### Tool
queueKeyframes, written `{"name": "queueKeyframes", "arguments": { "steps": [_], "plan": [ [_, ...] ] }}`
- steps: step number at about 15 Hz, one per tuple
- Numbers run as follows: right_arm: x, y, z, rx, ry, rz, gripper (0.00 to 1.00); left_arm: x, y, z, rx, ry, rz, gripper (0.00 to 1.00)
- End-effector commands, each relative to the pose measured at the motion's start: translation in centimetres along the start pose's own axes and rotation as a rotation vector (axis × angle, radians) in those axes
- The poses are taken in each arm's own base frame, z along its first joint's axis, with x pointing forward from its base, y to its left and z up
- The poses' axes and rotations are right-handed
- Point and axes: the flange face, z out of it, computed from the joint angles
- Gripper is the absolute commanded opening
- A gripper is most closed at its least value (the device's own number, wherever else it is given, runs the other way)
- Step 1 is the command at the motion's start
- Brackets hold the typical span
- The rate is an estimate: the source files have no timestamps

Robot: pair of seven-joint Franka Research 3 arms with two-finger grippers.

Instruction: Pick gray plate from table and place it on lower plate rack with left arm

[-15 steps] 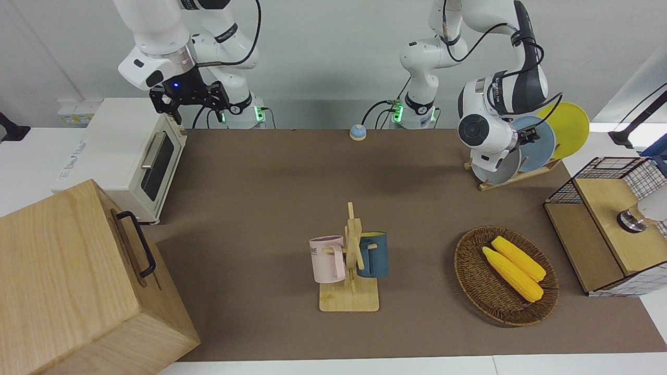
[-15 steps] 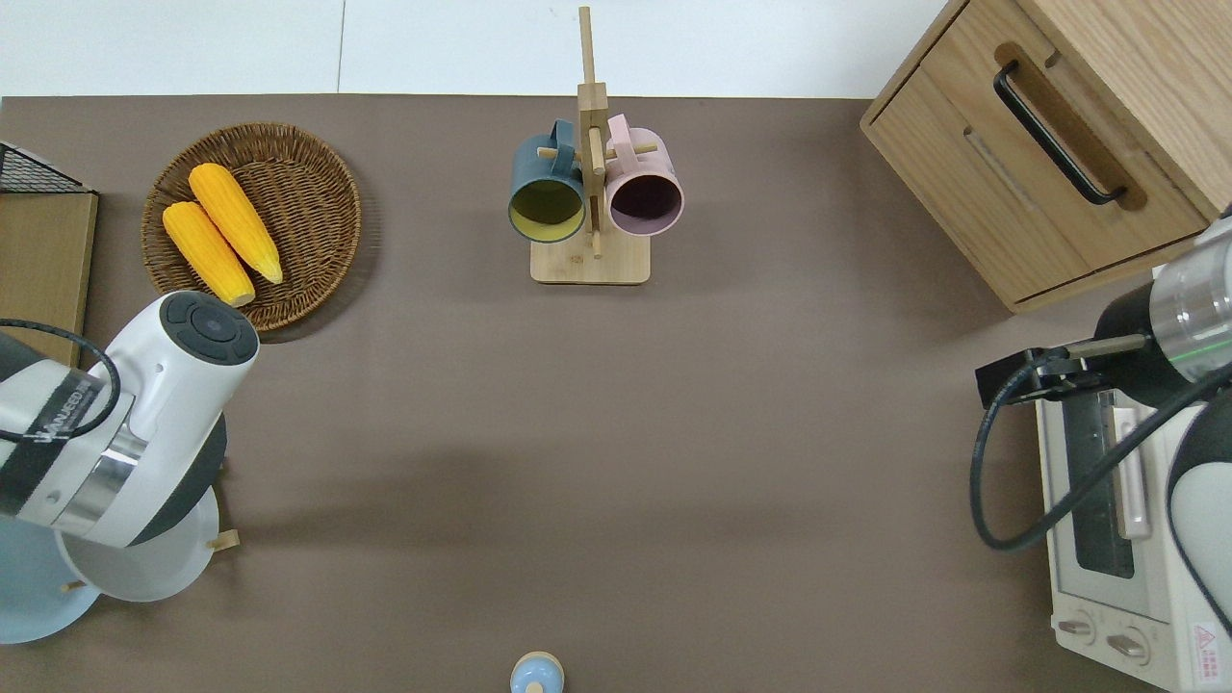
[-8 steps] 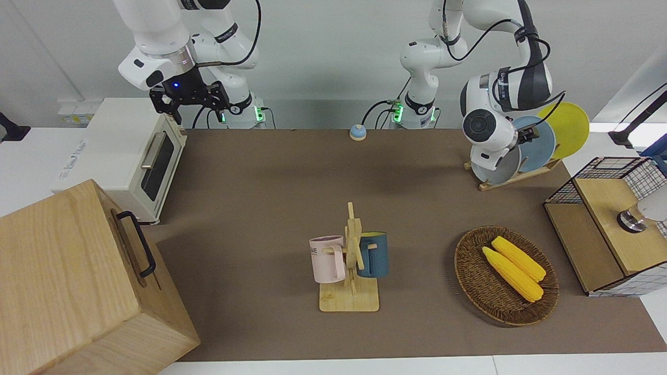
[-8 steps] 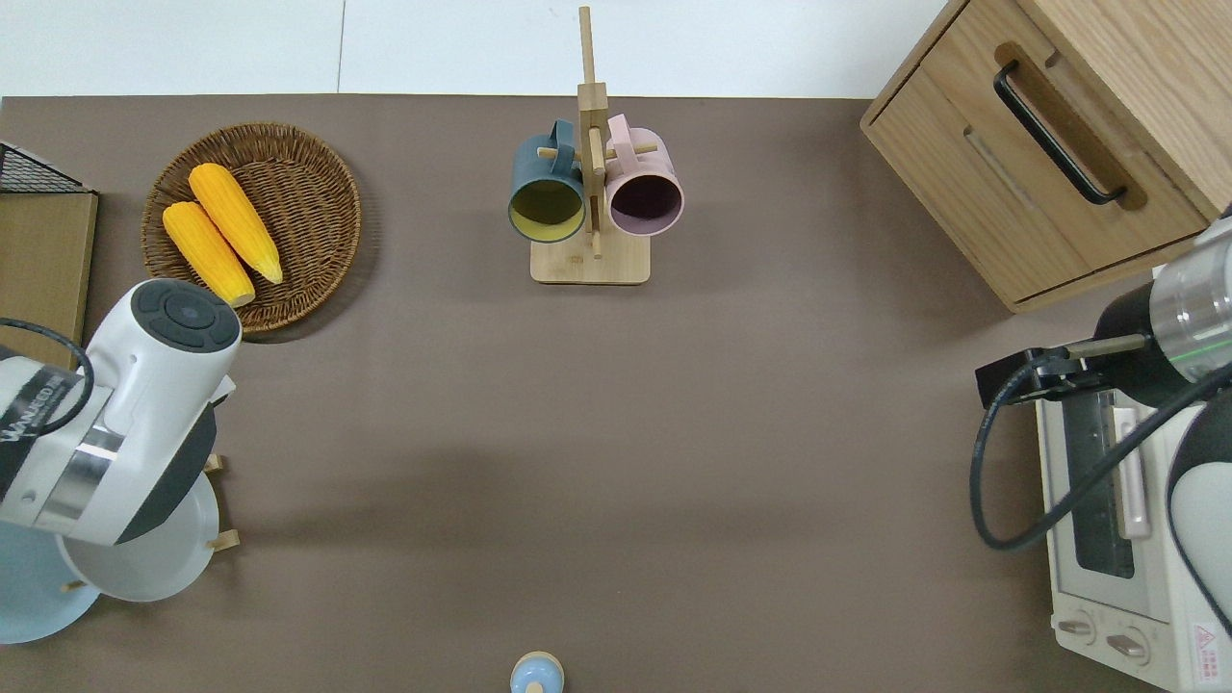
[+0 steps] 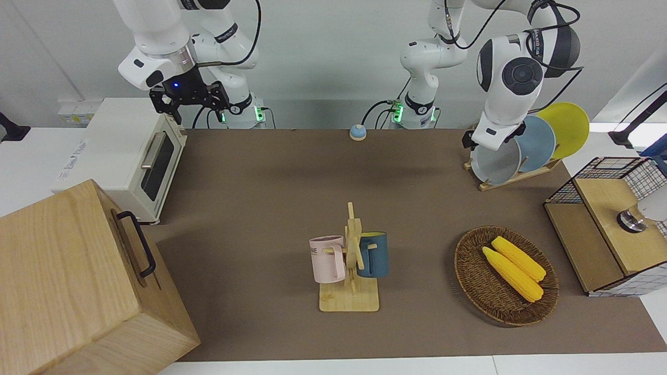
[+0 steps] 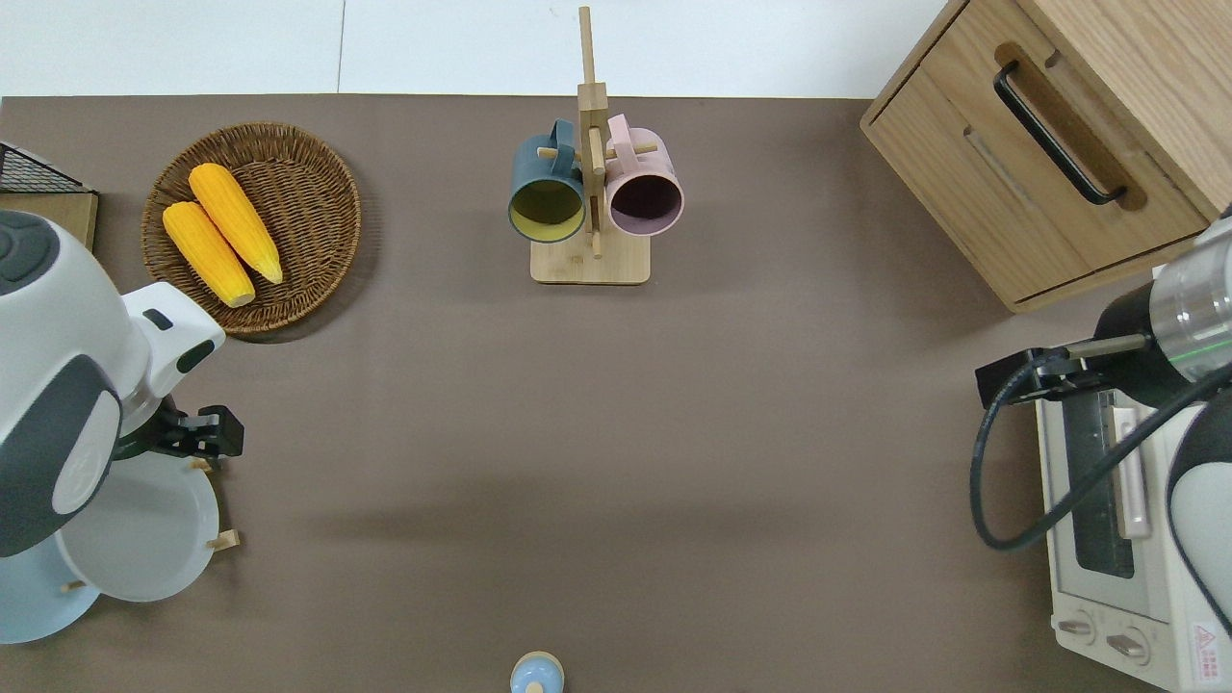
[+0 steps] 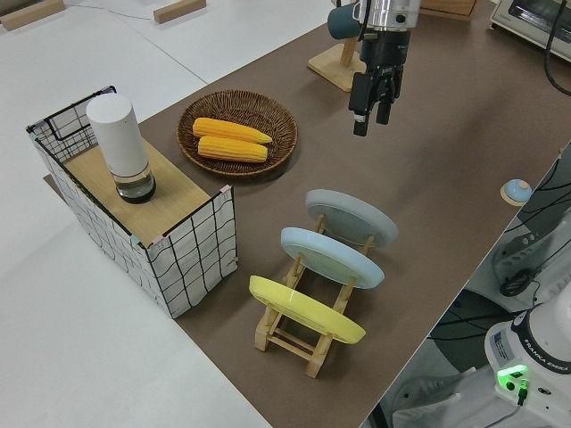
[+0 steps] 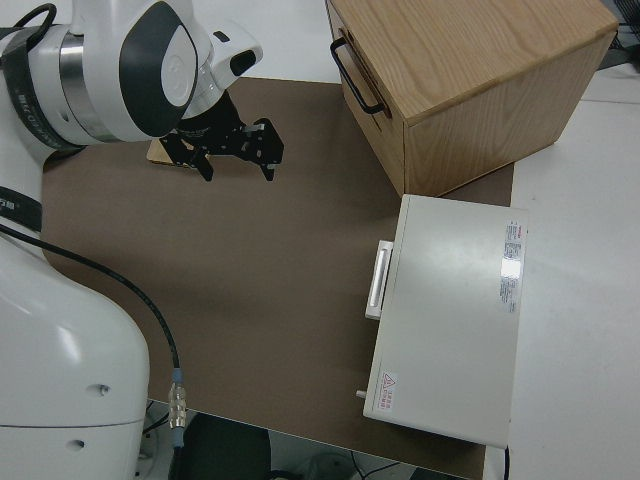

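The gray plate [image 5: 494, 163] stands on edge in the lower plate rack [image 5: 521, 176], in the end slot nearest the middle of the table. It also shows in the overhead view [image 6: 144, 529] and the left side view [image 7: 352, 218]. My left gripper [image 7: 369, 120] is open and empty, up in the air. In the overhead view it [image 6: 197, 438] is over the rack's end at the gray plate's rim, apart from the plate. The right gripper [image 5: 190, 101] is parked and open. The brown table [image 5: 260, 182] carries it all.
A sky-blue plate [image 5: 539, 140] and a yellow plate [image 5: 568, 127] stand in the same rack. A wicker basket [image 5: 471, 281] with corn, a wire shelf [image 5: 599, 245], a mug tree [image 5: 351, 260], a toaster oven [image 5: 130, 156] and a wooden cabinet [image 5: 78, 281] stand around.
The left arm has risen and swung its wrist up, away from the gray plate. The plate has stayed in the rack. The right arm has not moved.
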Motion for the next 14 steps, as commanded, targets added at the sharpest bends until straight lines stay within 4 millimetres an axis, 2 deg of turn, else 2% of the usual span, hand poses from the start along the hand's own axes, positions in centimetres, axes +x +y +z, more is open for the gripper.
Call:
{"name": "queueKeyframes", "arguments": {
  "steps": [1,6,14],
  "plan": [
    [-0.2,0.3,-0.3,-0.006,-0.002,0.017,0.983,-0.9,-0.1,-4.8,-0.185,0.073,0.039,0.99],
    [-0.2,0.2,-0.3,-0.006,-0.002,0.016,0.983,-1.6,-0.7,-9.9,-0.292,0.178,0.085,0.99],
    [-0.2,0.2,-0.3,-0.006,-0.002,0.016,0.983,-2.0,-1.5,-12.4,-0.293,0.244,0.140,0.99]
  ]
}}
